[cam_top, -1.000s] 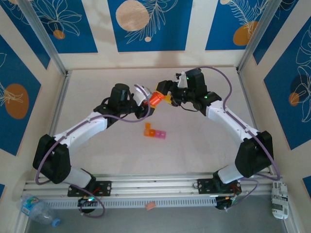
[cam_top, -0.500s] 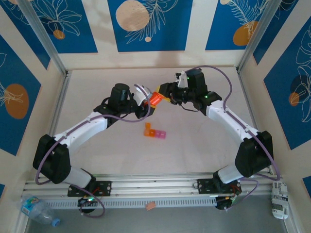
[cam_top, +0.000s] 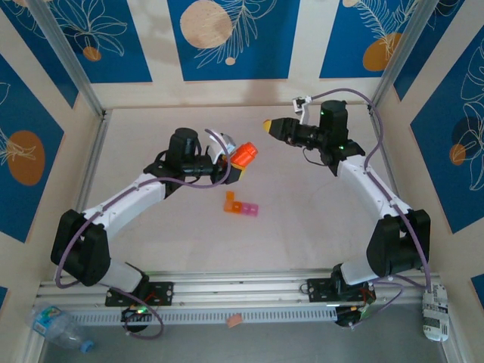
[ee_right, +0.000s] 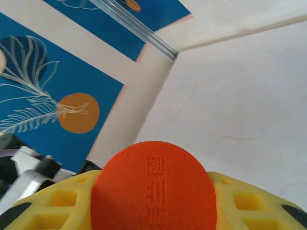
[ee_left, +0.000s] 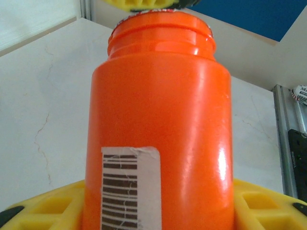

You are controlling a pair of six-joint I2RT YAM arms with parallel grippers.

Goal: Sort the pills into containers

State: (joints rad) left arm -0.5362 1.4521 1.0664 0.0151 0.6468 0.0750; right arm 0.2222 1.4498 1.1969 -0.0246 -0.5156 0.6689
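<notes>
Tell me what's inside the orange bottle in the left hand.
Nothing inside shows: the orange bottle has opaque walls, and its uncapped neck faces away. The right hand holds an orange cap.

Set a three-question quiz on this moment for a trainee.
1. True or false: the left gripper is closed on the orange bottle.
2. What does the right gripper hold? A) a pill B) the orange cap C) nothing
3. Fill in: the strip of containers lies on the ____, nearer the arm bases than the bottle.
Key: 1 true; 2 B; 3 table.
</notes>
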